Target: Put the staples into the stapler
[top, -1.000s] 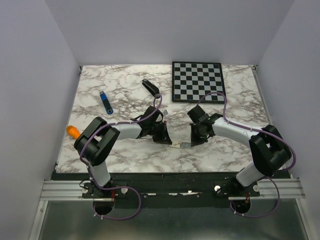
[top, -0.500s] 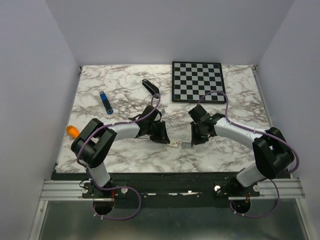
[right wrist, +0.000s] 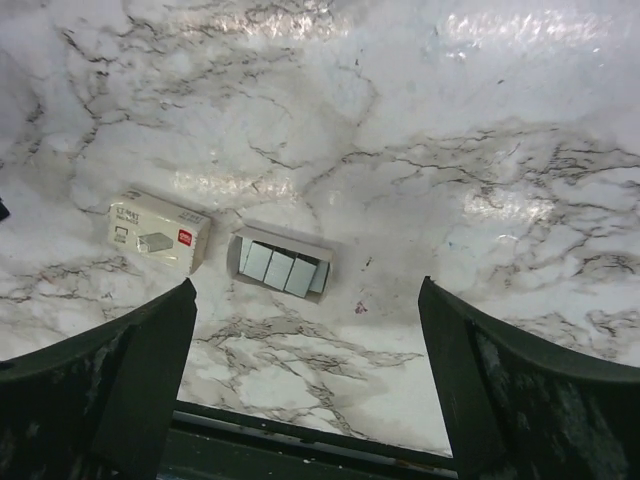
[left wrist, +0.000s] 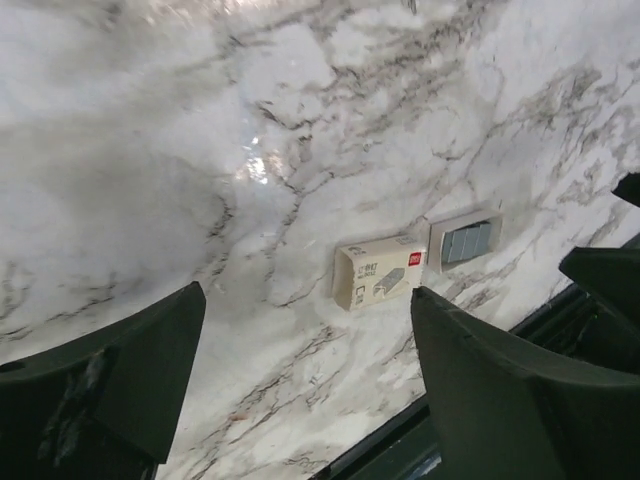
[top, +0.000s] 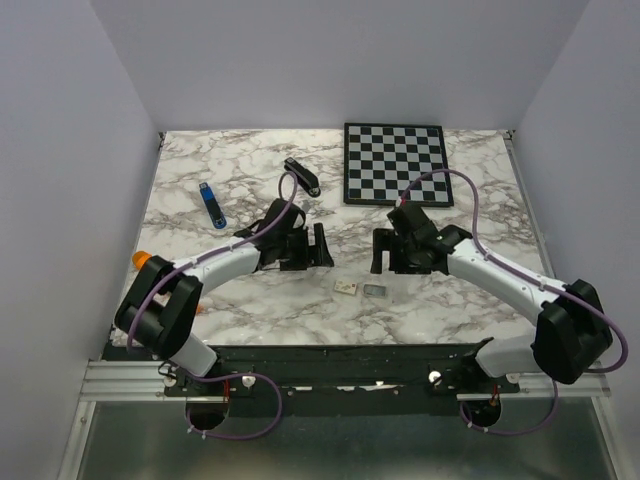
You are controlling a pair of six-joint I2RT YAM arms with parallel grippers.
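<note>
**Staples.** The staples (right wrist: 281, 267) lie as several grey blocks side by side in a shallow white tray (right wrist: 237, 250). The tray rests flat on the marble table (right wrist: 420, 120), near its front edge and between the two grippers. Single staples cannot be made out in any view, and from above the tray's contents read only as a grey patch.

**Box.** A small white box (right wrist: 160, 232) lies just beside the tray on its left, apart from it by a narrow gap. Its face carries a red logo at one corner, a small drawing of a staple strip and lines of fine print. None of the text is legible.

**Left gripper** (left wrist: 305, 310). It hangs low over the table, left of the box and farther back. The jaws are spread wide with nothing between them. Its fingers (left wrist: 120, 370) are cut off by the lower frame edge.

**Right gripper** (right wrist: 305, 300). It hangs low behind the tray, jaws likewise spread wide and empty. Both forearms reach inward toward the table centre.

**Stapler.** The stapler (top: 302, 176) is black and shows only from above. It lies toward the far side, just left of the chessboard (top: 395, 163) and well apart from the staples. Whether it is opened cannot be told.

**Other items.** A blue object (top: 211, 205) lies farther left. An orange object (top: 143, 260) sits partly behind the left arm. Neither can be identified.
</note>
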